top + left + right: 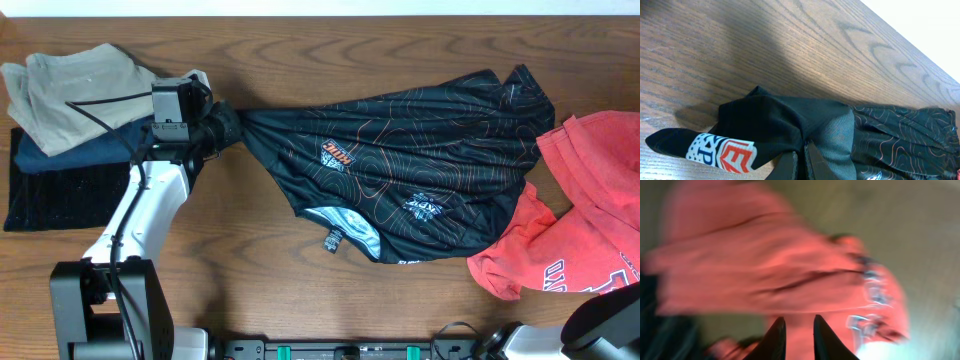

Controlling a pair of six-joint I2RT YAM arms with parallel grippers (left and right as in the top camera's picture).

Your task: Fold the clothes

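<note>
The black jersey [400,150] with thin orange contour lines lies stretched across the middle of the table, its logos facing up. My left gripper [205,128] is at its left end, shut on a bunch of the black fabric [790,125]. Beside the left gripper [801,149], a sleeve with white and red lettering [722,152] hangs above the wood. A coral-red garment [590,200] lies crumpled at the right, touching the jersey's right edge. My right gripper [799,318] hovers over the coral garment [765,275], its jaws slightly apart with nothing between them; that view is blurred.
A stack of folded clothes sits at the far left: beige [70,85] on top, navy [70,150] below, and a black one [50,200] in front. The right arm [605,325] shows only at the bottom right corner. Bare wooden table [250,280] lies in front of the jersey.
</note>
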